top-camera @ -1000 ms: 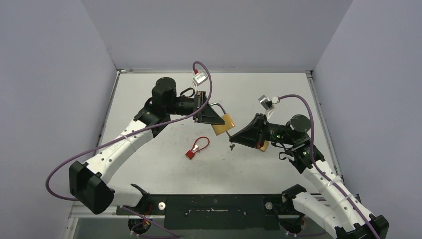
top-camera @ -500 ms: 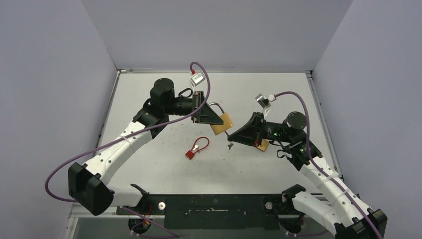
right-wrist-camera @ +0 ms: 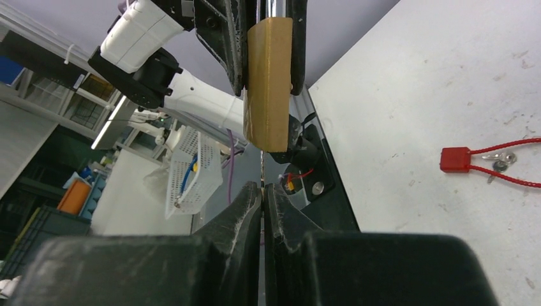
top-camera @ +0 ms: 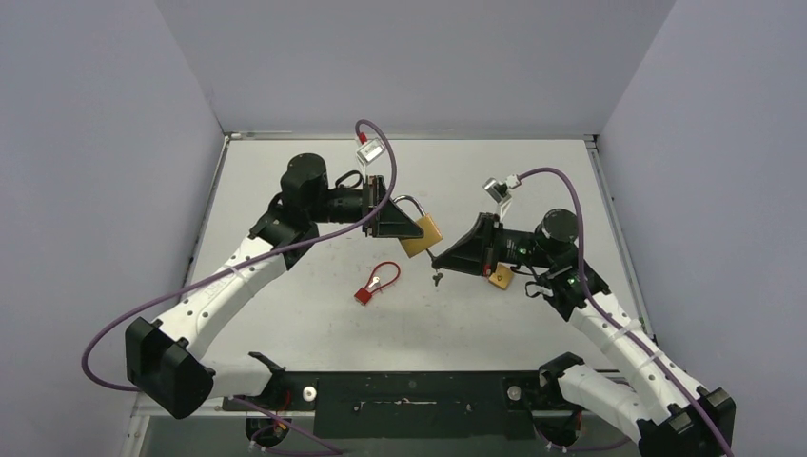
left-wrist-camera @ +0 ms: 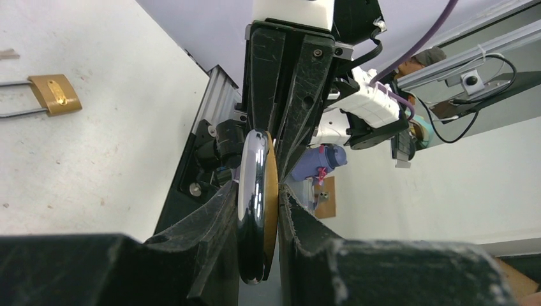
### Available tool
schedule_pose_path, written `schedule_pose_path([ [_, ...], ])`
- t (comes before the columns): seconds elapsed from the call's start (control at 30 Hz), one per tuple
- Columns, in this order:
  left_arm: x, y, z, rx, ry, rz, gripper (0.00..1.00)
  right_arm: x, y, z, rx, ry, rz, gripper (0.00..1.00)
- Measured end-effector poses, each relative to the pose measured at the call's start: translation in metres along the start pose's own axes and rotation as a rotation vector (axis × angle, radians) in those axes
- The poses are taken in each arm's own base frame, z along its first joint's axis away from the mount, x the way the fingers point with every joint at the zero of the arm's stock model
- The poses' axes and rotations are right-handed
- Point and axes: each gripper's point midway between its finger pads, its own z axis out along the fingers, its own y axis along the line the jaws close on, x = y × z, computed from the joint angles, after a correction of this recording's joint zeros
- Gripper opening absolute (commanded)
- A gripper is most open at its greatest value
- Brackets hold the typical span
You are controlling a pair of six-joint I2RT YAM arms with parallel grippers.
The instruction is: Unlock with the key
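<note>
My left gripper [top-camera: 403,227] is shut on a brass padlock [top-camera: 421,235] with a steel shackle [top-camera: 411,201] and holds it above the table. In the left wrist view the padlock [left-wrist-camera: 258,203] sits edge-on between the fingers. My right gripper [top-camera: 441,258] is shut on a thin key. Its tip sits just at the padlock's lower corner, and a second key [top-camera: 438,279] dangles below. In the right wrist view the padlock body [right-wrist-camera: 270,83] hangs directly above my closed fingertips [right-wrist-camera: 251,193]. Whether the key is inside the keyhole is not visible.
A second brass padlock [top-camera: 501,276] lies on the table under the right arm and also shows in the left wrist view [left-wrist-camera: 55,94]. A red padlock with a cable shackle [top-camera: 365,292] and small keys [right-wrist-camera: 497,163] lies near the table's middle.
Both arms have shifted a little to the left. The right gripper with the key has moved closer to the padlock's lower corner. Both grips are unchanged.
</note>
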Motion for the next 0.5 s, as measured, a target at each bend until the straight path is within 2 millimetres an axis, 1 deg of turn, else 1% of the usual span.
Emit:
schedule_pose_path([
  [0.13,0.000,-0.003,-0.003,0.012,-0.015,0.057,0.00,-0.001,0.003,0.002,-0.020,0.015,0.053,0.00],
  [0.2,0.002,-0.004,-0.002,0.018,-0.014,0.066,0.00,-0.005,0.005,0.005,-0.027,0.010,0.066,0.00],
  [0.33,0.002,-0.004,-0.002,0.024,-0.022,0.072,0.00,-0.007,0.004,0.007,-0.028,0.010,0.092,0.00],
  [0.5,0.003,0.000,-0.001,0.020,-0.030,0.041,0.00,-0.013,0.000,0.012,-0.015,-0.007,0.081,0.00],
])
